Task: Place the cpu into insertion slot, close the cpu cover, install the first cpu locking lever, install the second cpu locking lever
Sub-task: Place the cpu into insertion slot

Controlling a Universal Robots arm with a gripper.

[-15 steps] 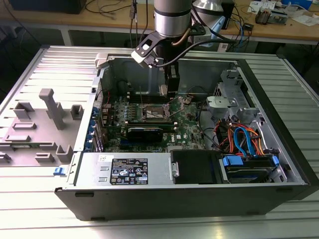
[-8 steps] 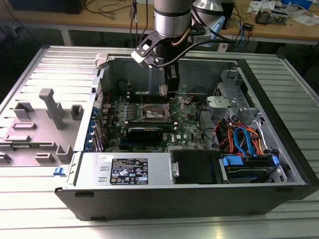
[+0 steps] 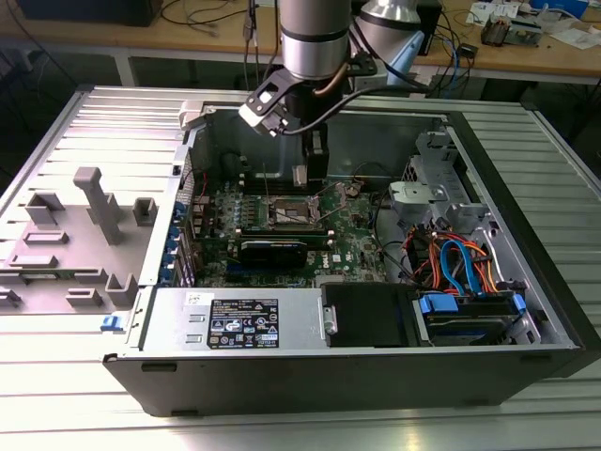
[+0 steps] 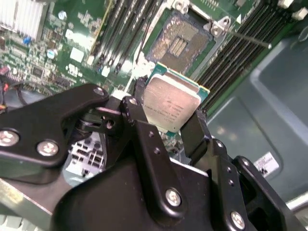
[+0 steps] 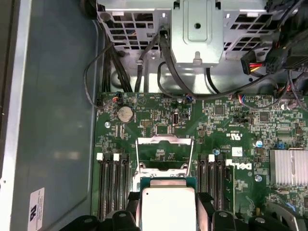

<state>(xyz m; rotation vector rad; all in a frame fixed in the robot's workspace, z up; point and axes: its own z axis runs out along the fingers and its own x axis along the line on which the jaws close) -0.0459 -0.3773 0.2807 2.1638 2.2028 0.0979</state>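
Observation:
My gripper (image 4: pixel 166 114) is shut on the cpu (image 4: pixel 172 101), a small square chip with a dull silver top and green edges, held by two opposite sides between the black fingers (image 4: pixel 136 113). In the first wrist view the cpu (image 5: pixel 167 204) hangs above the motherboard, covering most of the socket. The insertion slot (image 4: pixel 180 41) lies open and bare, a dark square with a silvery rim, a short way beyond the chip. The cpu cover (image 5: pixel 163 166) stands tilted up behind it. In the exterior view the gripper (image 3: pixel 302 175) hovers just above the insertion slot (image 3: pixel 289 212).
Black memory slots (image 5: pixel 111 185) flank the socket on both sides. A silver heatsink (image 5: pixel 288 166) sits nearby. Cables (image 3: pixel 460 263) and a drive cage (image 3: pixel 423 193) fill the case at the exterior view's right. A power supply (image 3: pixel 235 319) lies along the near wall.

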